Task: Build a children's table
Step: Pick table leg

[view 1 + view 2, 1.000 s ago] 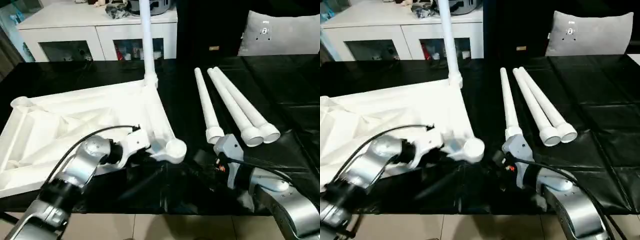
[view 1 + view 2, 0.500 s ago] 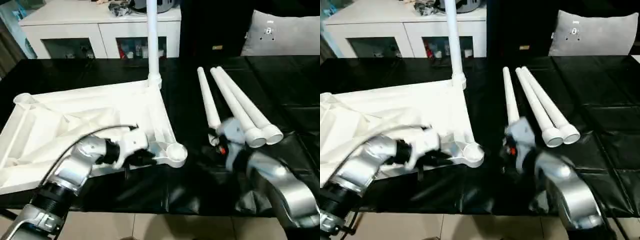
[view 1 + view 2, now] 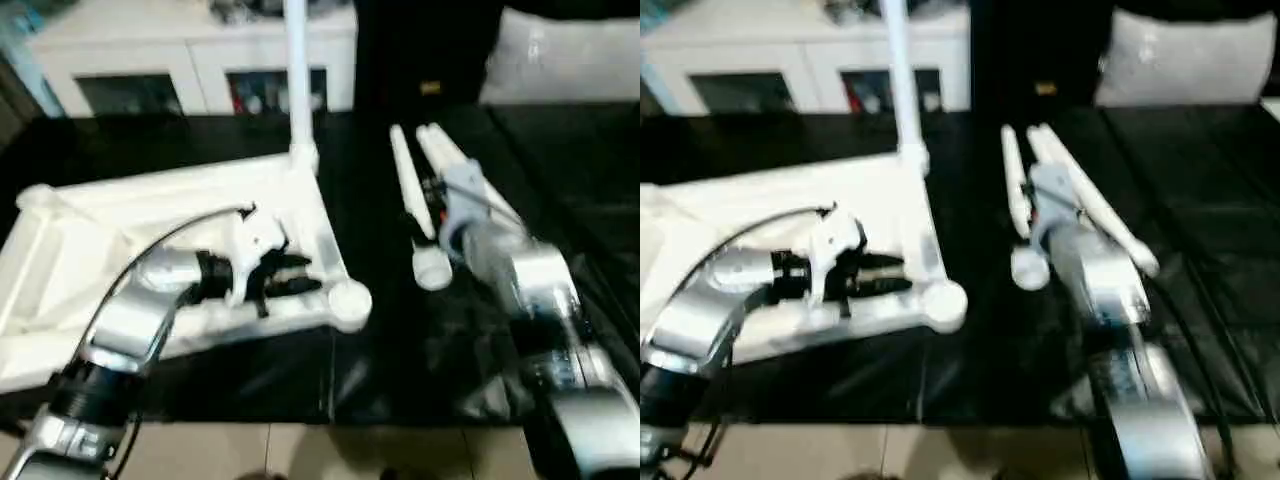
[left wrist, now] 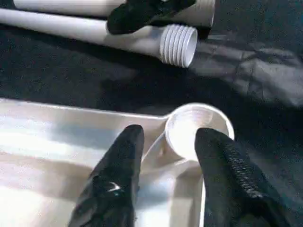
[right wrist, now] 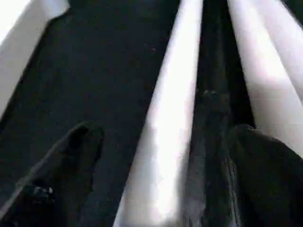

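Head stereo pair looks down over the whole table top (image 3: 120, 215); wrist cams sit close, both catching the loose leg (image 4: 118, 39).

We lose the upright white tapered tube leg (image 3: 296, 80) at the picture's top edge. The silver right forearm (image 3: 520, 275) covers parts of the white tube legs lying on the black cloth (image 3: 410, 190) (their number is unclear here, everything being blurred).

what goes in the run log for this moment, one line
left gripper: open, fingers at empty corner socket of white plastic table top | right gripper: open, astride loose white tube leg | fitted legs: one upright
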Motion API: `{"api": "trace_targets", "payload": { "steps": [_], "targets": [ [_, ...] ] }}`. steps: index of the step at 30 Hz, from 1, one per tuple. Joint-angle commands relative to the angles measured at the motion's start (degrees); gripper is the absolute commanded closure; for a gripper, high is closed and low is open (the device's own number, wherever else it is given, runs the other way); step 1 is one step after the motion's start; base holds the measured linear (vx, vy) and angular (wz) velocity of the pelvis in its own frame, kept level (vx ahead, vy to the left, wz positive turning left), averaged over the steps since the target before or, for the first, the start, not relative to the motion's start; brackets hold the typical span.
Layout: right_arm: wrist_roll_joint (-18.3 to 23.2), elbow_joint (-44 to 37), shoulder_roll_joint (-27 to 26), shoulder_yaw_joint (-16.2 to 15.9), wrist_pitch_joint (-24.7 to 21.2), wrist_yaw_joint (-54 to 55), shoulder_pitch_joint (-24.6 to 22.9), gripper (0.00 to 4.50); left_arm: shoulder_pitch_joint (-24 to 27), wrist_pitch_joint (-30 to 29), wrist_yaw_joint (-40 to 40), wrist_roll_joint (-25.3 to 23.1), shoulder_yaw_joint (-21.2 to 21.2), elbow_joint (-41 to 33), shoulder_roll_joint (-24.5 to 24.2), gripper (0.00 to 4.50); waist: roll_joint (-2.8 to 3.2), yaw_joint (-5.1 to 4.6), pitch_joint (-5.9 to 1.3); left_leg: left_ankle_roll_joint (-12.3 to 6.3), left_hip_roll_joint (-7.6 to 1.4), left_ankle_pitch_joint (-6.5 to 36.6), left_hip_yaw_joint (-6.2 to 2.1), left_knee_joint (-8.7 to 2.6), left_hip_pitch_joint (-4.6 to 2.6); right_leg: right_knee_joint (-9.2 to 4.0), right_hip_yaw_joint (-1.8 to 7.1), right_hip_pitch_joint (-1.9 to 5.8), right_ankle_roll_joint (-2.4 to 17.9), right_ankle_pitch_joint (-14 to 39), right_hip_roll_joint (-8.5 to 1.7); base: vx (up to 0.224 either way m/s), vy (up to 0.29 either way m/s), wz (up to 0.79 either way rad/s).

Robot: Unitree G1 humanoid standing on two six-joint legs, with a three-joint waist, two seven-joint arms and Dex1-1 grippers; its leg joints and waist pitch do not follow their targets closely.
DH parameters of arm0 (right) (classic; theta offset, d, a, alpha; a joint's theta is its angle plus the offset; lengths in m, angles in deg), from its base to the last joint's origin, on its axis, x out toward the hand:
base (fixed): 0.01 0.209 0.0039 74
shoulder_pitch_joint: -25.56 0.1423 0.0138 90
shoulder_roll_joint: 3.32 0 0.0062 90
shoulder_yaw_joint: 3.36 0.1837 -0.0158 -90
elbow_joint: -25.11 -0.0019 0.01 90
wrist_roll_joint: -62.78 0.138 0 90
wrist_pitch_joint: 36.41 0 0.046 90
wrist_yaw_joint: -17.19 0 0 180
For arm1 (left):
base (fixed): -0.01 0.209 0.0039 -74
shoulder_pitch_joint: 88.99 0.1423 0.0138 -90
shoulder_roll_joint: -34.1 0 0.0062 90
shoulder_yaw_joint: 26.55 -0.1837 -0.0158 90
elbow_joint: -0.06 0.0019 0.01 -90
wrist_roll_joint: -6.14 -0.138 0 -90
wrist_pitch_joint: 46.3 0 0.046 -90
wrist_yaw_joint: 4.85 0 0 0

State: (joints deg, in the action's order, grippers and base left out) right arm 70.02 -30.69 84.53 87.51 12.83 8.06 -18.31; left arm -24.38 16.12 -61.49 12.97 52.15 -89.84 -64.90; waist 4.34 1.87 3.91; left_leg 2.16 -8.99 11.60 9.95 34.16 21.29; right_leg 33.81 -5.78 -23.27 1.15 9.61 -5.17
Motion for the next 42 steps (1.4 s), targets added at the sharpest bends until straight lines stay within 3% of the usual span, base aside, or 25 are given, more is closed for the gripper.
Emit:
{"api": "trace_targets", "payload": {
  "steps": [1,2,4,5,7,9,12,13,15,22,31,42],
  "targets": [
    [0.3,6.3,-1.0,0.7,1.5,0.6,2.9,0.0,0.1,-1.1,1.6,-0.8,-0.1,-2.0,-0.4,2.21,-0.44,0.05,-3.41,-2.17,-3.27,6.9,-1.34,-3.82,-0.15,-3.01,3.34,3.53,14.7,8.8,-3.81,0.0,0.0,0.0],
    [-0.2,9.2,-1.3,0.7,2.4,0.9,4.4,0.0,0.5,-1.6,2.1,-1.1,-0.4,-2.7,-0.6,2.12,-0.93,0.03,-3.38,-2.61,-3.32,6.2,-1.28,-3.74,-0.05,-2.77,3.42,3.52,15.2,7.9,-3.92,0.0,0.0,0.0],
    [-0.5,14.3,-1.9,1.2,3.4,1.2,6.9,0.0,0.9,-2.6,2.4,-0.9,-0.6,-3.7,-1.0,2.07,-0.67,0.23,-3.36,-3.21,-3.42,5.4,-1.19,-3.6,-0.17,-2.65,3.43,3.38,15.6,7.5,-4.03,0.0,0.0,0.0],
    [-0.4,15.6,-2.1,1.5,3.6,1.2,7.5,0.0,1.1,-2.9,2.4,-0.7,-0.6,-4.0,-1.1,2.07,-1.03,0.2,-3.28,-3.48,-3.43,5.3,-1.12,-3.66,-0.14,-2.72,3.35,3.42,15.8,7.5,-3.85,0.0,0.0,0.0],
    [-0.2,18.1,-2.4,2.0,3.9,0.4,8.7,0.0,1.4,-3.3,2.6,-0.7,-0.6,-4.6,-1.4,2.07,-0.73,0.32,-3.24,-3.7,-3.52,4.8,-1.16,-3.62,-0.22,-2.45,3.32,3.33,16.0,6.8,-3.72,0.0,0.0,0.0],
    [-0.3,23.1,-2.7,2.3,4.0,-0.4,10.9,0.0,1.4,-3.8,2.8,-0.8,-0.6,-5.2,-1.7,2.07,-1.12,0.3,-3.28,-4.0,-3.61,4.6,-1.13,-3.6,-0.2,-2.24,3.31,3.32,16.5,5.8,-3.76,0.0,0.0,0.0],
    [-0.1,28.0,-2.6,3.2,3.6,-0.3,13.3,0.0,1.5,-4.3,3.1,-0.7,-0.9,-6.0,-2.2,2.07,-0.9,0.46,-3.2,-4.0,-3.64,4.5,-1.09,-3.45,-0.1,-2.05,3.31,3.23,17.1,5.4,-3.73,0.0,0.0,0.0],
    [0.0,28.4,-2.6,3.3,3.6,-0.2,13.5,0.28,1.5,-4.4,3.1,-0.7,-1.0,-6.1,-2.2,2.07,-0.9,0.47,-3.19,-4.0,-3.66,4.3,-1.1,-3.43,-0.06,-1.94,3.3,3.18,17.2,5.0,-3.68,0.0,0.0,0.0],
    [0.4,29.8,-2.1,4.0,2.8,-0.3,14.6,0.28,1.5,-4.8,3.2,-0.6,-1.2,-6.6,-2.4,2.07,-1.03,0.6,-3.17,-3.96,-3.72,4.6,-1.01,-3.37,-0.06,-1.84,3.32,3.12,17.4,4.4,-3.68,0.0,0.0,0.0],
    [0.8,33.2,-0.9,4.7,0.8,-3.2,16.9,0.93,1.3,-5.3,3.2,-0.3,-1.6,-7.8,-2.9,2.07,-1.42,0.92,-3.02,-3.45,-3.73,5.8,-0.92,-3.36,0.04,-1.99,3.35,3.13,17.4,6.4,-3.79,0.0,0.0,0.0],
    [0.1,35.1,-0.7,5.0,1.3,-4.8,17.6,1.7,1.8,-5.6,3.2,-0.1,-2.2,-8.5,-3.4,2.07,-1.33,1.21,-3.45,-3.82,-3.7,4.4,-0.87,-3.06,0.05,-1.7,3.27,3.17,17.6,5.5,-3.73,0.0,0.0,0.0],
    [0.2,35.6,-1.2,5.4,2.5,-6.2,17.4,2.53,1.4,-5.6,3.0,0.3,-2.8,-8.2,-3.8,2.07,-1.21,1.67,-3.42,-1.45,-3.79,8.0,-0.95,-3.1,-0.01,-2.02,3.36,2.95,16.2,10.5,-3.88,0.0,0.0,0.0]
  ]
}}
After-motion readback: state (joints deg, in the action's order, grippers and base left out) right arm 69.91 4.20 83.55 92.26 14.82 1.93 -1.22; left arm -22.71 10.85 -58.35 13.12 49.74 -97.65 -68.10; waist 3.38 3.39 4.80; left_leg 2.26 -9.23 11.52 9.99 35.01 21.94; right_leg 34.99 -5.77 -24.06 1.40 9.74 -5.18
